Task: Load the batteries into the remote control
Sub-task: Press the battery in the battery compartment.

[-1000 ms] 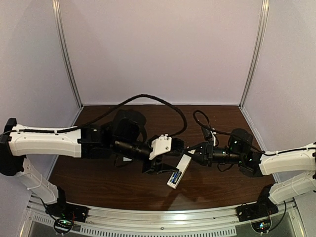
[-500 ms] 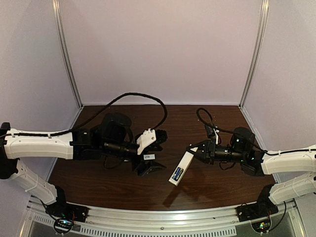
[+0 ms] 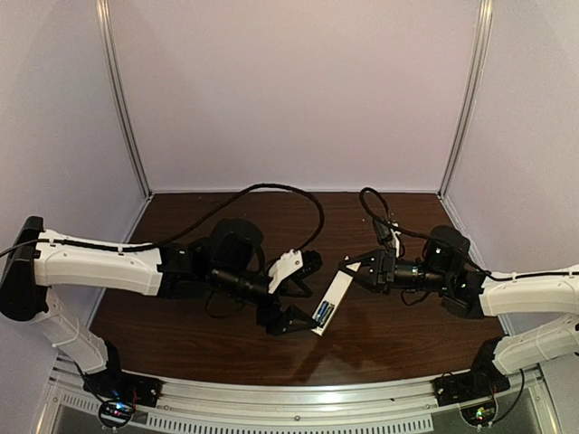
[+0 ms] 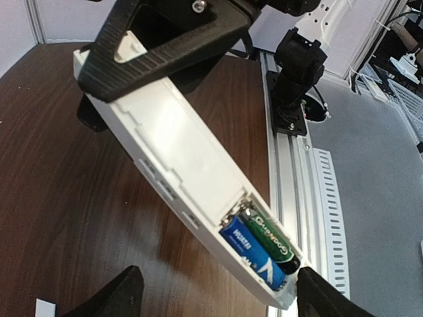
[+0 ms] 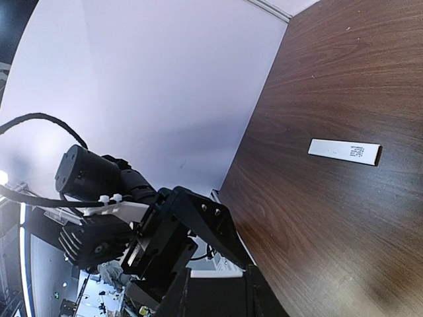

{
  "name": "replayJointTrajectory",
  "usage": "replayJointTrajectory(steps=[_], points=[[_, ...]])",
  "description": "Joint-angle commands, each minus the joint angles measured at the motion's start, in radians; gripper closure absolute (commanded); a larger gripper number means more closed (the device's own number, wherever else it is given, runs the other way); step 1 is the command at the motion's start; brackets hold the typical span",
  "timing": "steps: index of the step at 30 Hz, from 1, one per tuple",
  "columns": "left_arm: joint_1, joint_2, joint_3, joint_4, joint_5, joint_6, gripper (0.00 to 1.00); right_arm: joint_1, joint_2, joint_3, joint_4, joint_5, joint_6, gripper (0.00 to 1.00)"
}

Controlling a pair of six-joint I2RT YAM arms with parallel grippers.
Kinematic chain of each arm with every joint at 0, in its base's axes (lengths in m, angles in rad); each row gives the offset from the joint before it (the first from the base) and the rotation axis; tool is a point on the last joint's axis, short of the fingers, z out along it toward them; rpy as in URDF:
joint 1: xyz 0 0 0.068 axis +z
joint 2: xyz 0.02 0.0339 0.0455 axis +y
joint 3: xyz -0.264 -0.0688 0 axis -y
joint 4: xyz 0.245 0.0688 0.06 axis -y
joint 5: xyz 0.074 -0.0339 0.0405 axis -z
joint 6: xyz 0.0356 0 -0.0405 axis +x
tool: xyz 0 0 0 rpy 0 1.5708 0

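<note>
The right gripper (image 3: 348, 268) is clamping the upper end of the remote control (image 3: 329, 304), holding it above the table (image 3: 181, 339). In the top view the white bar is slanting from 1 o'clock down to 7 o'clock, slightly toward 6 o'clock from the table's middle. Two batteries (image 4: 259, 249), one blue and one green, are lying side by side in the open recess at the bar's 7 o'clock end. The left gripper (image 3: 305, 291) is sitting at 9 o'clock of that end with its jaws spread wide. In the left wrist view its fingertips (image 4: 112, 297) are standing on either side of the battery end, the right-hand one right up against it. A flat white cover strip (image 5: 345, 151) is lying on the wood, at 3 o'clock in the right wrist view.
</note>
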Motion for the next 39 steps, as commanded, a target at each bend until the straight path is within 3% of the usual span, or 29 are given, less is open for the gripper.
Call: replayJointTrajectory(steps=[1, 16, 28, 33, 39], points=[[-0.01, 0.022, 0.035, 0.046, 0.053, -0.021, 0.2, 0.014, 0.006, 0.032, 0.04, -0.017, -0.026, 1.0], [-0.01, 0.08, 0.071, 0.066, 0.104, -0.046, 0.37, 0.03, 0.014, 0.047, 0.039, -0.023, -0.045, 1.0], [-0.006, 0.105, 0.068, 0.067, 0.108, -0.033, 0.65, 0.04, 0.012, 0.033, 0.127, -0.046, 0.006, 1.0], [-0.009, 0.107, 0.078, 0.059, 0.079, -0.029, 0.61, 0.04, 0.012, 0.022, 0.136, -0.034, 0.022, 1.0], [-0.008, 0.107, 0.087, 0.013, 0.067, -0.002, 0.48, 0.04, 0.015, 0.015, 0.13, -0.015, 0.042, 1.0]])
